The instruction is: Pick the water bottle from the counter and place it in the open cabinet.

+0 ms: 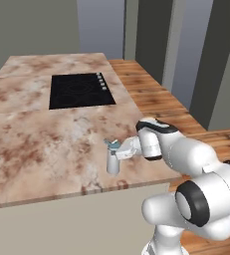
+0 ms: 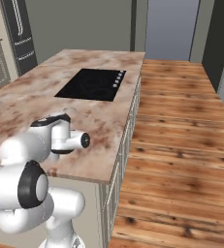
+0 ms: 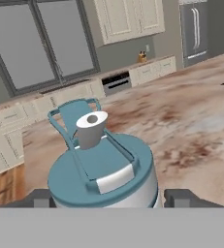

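We find the water bottle (image 1: 113, 160) standing upright on the counter (image 1: 42, 144), close to its near edge and well short of the black cooktop (image 1: 80, 90). Our gripper (image 1: 117, 154) reaches in level from the side, so the bottle's long axis runs straight up across our fingers (image 3: 184, 198), which sit either side of the body just under the teal cap (image 3: 101, 167). The jaws look part closed around it; we cannot tell whether they press yet. No container on the counter has visible contents

Water bottle (image 3: 104, 167) lower body cut off; fingertips visible on either side of it.
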